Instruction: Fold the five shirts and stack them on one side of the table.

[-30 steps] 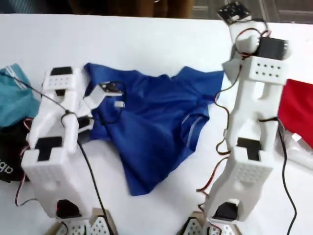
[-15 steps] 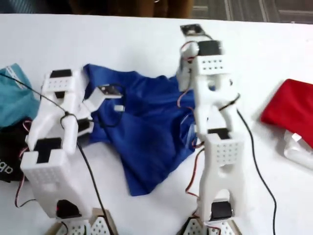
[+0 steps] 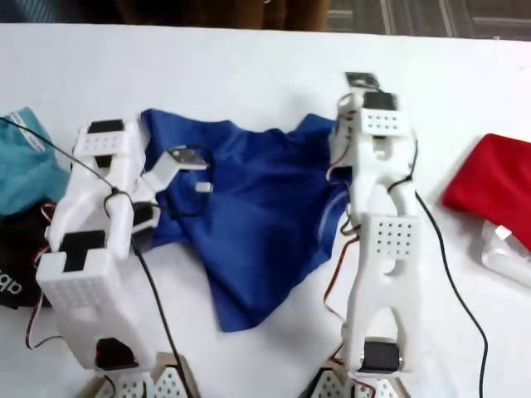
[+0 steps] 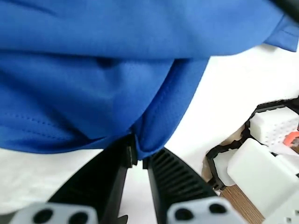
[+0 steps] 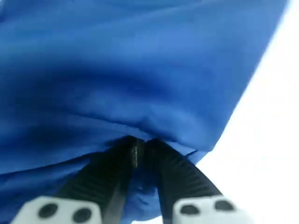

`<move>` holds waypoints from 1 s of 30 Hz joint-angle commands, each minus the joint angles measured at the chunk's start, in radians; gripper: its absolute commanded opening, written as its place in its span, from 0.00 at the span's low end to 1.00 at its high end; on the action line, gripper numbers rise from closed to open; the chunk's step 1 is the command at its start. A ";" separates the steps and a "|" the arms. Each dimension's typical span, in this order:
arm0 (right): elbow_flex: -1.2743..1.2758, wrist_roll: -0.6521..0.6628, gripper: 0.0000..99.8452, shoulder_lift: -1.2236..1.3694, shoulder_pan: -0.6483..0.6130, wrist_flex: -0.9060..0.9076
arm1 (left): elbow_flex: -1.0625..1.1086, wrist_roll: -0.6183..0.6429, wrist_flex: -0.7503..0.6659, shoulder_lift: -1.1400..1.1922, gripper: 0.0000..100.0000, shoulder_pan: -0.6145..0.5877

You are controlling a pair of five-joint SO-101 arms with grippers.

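Note:
A blue shirt (image 3: pixel 257 207) lies crumpled and spread across the middle of the white table (image 3: pixel 249 66). My left gripper (image 4: pixel 138 151) sits at the shirt's left edge, shut on a fold of the blue cloth (image 4: pixel 117 93). Over the shirt's right side, my right gripper (image 5: pixel 140 145) is shut on a bunched ridge of the same shirt (image 5: pixel 140 84). A teal shirt (image 3: pixel 25 162) and a black shirt (image 3: pixel 12 265) lie at the far left, and a folded red shirt (image 3: pixel 496 186) lies at the far right.
A white plastic object (image 3: pixel 506 257) lies beside the red shirt near the right edge. Both arm bases stand at the table's near edge. Bare table stretches along the far side behind the blue shirt.
The right arm swung from the table's right side leftward onto the blue shirt, then drifted slightly back right. The left arm held still.

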 commanded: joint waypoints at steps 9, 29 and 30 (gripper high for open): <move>-0.338 0.144 0.02 0.180 0.084 -0.053 | -0.008 0.003 0.018 -0.006 0.03 -0.055; -0.451 0.147 0.02 0.208 0.188 -0.186 | -0.010 0.000 0.020 -0.017 0.03 -0.224; -0.451 0.147 0.02 0.208 0.191 -0.186 | -0.010 0.000 0.020 -0.017 0.03 -0.235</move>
